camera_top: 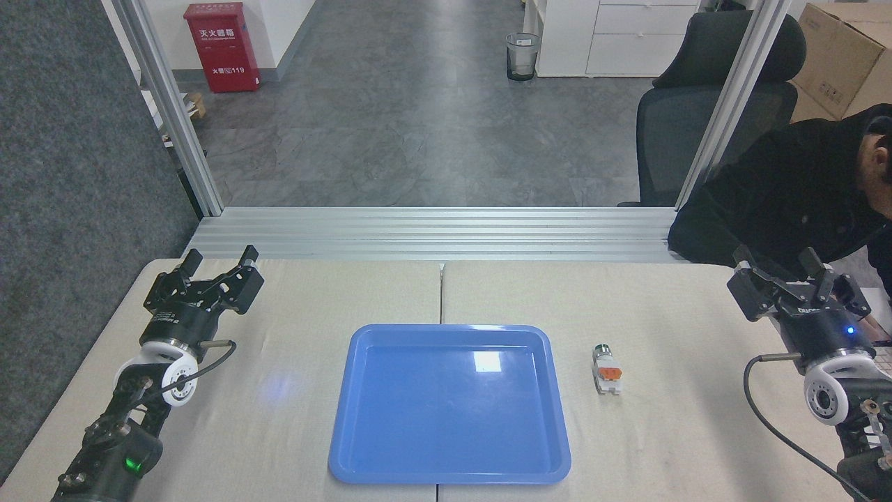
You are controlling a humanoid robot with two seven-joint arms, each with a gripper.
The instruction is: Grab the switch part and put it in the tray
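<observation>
The small white-and-orange push-button switch part (606,369) lies on the beige table (662,432), just right of the glossy blue plastic tray (449,474); the left gripper (219,261) and the right gripper (777,263) both gape, empty.

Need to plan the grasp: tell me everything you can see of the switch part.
The switch part is small and elongated, with a white plastic-looking body, an orange block in the middle and a dark, silver-ringed cylindrical end pointing away from the robot. It lies flat on the table, just right of the tray and clear of its rim, roughly parallel to the tray's right edge. Only the table touches it; both grippers are far off. Finer detail is too small to make out.
</observation>
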